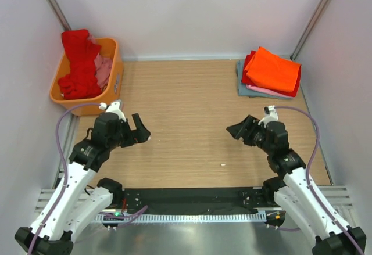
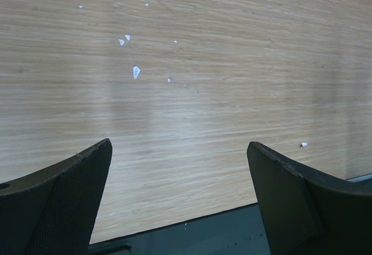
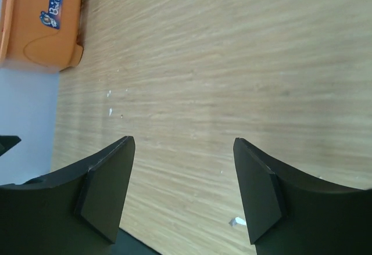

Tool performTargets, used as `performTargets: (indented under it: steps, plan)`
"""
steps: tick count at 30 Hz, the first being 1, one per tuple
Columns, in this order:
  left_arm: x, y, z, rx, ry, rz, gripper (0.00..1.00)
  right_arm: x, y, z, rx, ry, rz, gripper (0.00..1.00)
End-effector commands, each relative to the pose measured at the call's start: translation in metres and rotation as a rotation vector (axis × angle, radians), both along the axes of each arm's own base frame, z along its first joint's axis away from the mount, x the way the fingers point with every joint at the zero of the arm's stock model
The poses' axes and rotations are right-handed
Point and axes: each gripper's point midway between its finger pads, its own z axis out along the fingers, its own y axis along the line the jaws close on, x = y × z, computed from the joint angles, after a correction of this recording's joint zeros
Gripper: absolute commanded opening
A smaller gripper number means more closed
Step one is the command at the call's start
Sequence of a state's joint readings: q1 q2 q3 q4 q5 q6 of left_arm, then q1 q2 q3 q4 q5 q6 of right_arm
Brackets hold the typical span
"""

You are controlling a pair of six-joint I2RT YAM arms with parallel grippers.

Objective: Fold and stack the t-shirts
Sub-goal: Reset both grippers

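Observation:
A folded stack of t-shirts [image 1: 270,72] lies at the back right of the wooden table [image 1: 192,127]: bright orange on top, then red, pink and grey-blue beneath. A crumpled red t-shirt [image 1: 78,63] and a pink one [image 1: 103,69] sit in the orange basket [image 1: 116,75] at the back left. My left gripper [image 1: 141,129] hovers open over bare wood at the near left, nothing between its fingers [image 2: 70,203]. My right gripper [image 1: 235,130] hovers open over bare wood at the near right, also with nothing in it; in its wrist view the gap [image 3: 183,144] shows only table.
The basket's side with a blue label [image 3: 40,22] shows at the upper left of the right wrist view. Small white specks [image 2: 135,71] dot the wood. A black strip [image 1: 192,197] runs along the table's near edge. White walls close in on both sides.

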State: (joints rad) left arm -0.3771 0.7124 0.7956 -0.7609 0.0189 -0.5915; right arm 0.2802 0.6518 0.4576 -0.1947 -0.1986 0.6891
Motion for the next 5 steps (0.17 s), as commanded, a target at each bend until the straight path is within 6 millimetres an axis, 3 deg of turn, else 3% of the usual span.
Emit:
performTargets:
  steps: [1,5]
  plan:
    - [0.007,0.013,0.020,0.017,-0.092,0.058,1.00,-0.010,0.010,0.023,0.152,-0.088,0.010,0.75]
    - [0.008,0.028,0.037,0.006,-0.216,0.142,1.00,-0.014,0.002,0.016,0.117,-0.142,-0.010,0.77]
